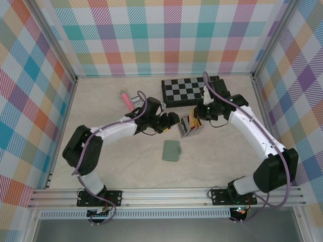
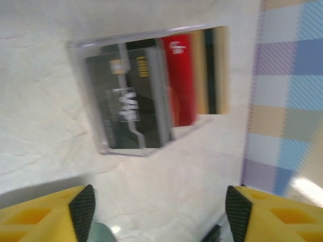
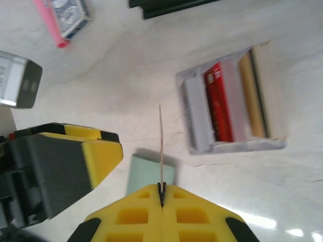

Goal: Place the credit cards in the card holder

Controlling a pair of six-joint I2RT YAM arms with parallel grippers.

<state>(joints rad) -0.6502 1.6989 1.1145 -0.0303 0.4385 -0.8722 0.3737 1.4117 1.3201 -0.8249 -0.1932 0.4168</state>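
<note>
Credit cards (image 2: pixel 151 96) are standing upright in a clear slotted rack (image 2: pixel 123 150). A black VIP card (image 2: pixel 126 108) is facing front, with a red card (image 2: pixel 180 80) and tan and dark ones behind it. A single card (image 3: pixel 161 143), seen edge-on, is sticking up from the right gripper (image 3: pixel 161 187), pinched between its closed fingers. The sage-green card holder (image 1: pixel 172 150) is lying flat and closed near the rack.

Blurred credit cards (image 2: pixel 126 106), lettering perhaps "VIP"; card holder (image 3: pixel 144 174) half hidden.
</note>
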